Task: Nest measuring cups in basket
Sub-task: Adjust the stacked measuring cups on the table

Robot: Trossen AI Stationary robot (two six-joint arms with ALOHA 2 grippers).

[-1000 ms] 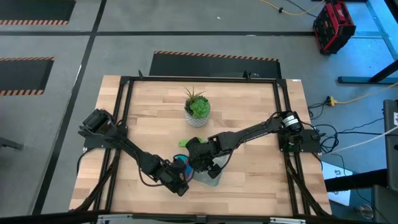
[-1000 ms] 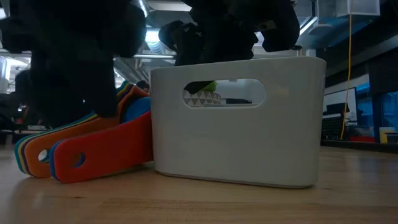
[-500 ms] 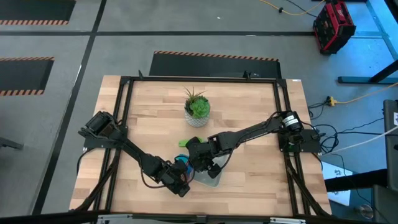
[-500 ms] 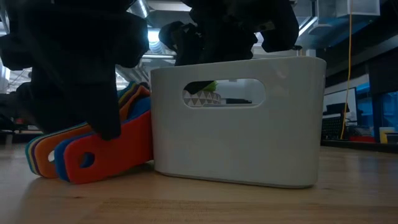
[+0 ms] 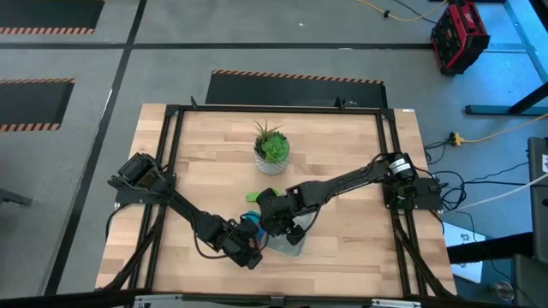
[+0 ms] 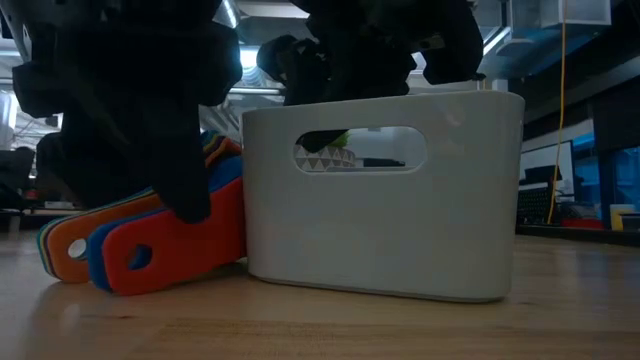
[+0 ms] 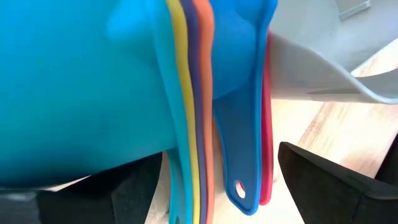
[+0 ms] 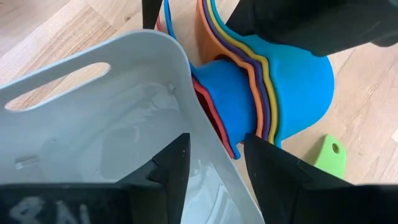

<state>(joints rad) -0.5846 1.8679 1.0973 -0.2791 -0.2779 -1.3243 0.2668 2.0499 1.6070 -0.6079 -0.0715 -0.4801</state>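
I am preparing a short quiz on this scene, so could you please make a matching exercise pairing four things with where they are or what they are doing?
Things:
1. left gripper
2. right gripper
3. green measuring cup
4. potted plant

Places:
A. alone on the table beside the right arm
B. at the nested stack of cups beside the basket
C. far side of the table
D. astride the basket's wall

Pairs: 1-B, 2-D, 3-A, 4-C

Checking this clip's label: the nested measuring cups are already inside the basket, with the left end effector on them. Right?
Not inside. The low view shows the nested measuring cups outside the basket, against its wall. The left end effector is on them.
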